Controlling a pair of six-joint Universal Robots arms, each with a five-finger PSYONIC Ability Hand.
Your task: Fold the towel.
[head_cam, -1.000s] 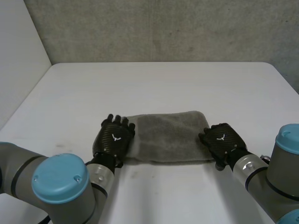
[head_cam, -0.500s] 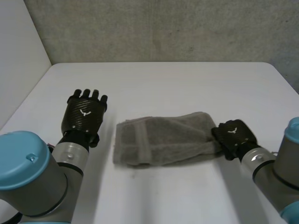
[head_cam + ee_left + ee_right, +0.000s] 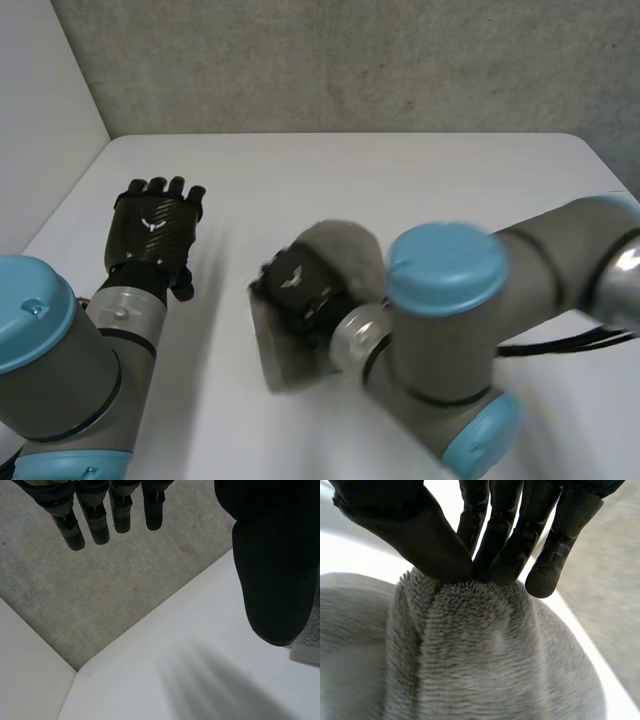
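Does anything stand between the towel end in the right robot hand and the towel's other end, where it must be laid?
Nothing visible does. The right robot hand pinches the fluffy grey cloth towel by its lifted end. The left robot hand, fingers straight, hangs beside the towel, apart from it.

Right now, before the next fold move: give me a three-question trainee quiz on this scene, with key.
1. True or false: the left hand grips the towel.
2. The right hand is: A) open above the towel; B) pinching the towel between fingers and thumb; C) curled, holding nothing.
3. Fill in: the towel rests on a white ___.
Key: 1 false; 2 B; 3 table.
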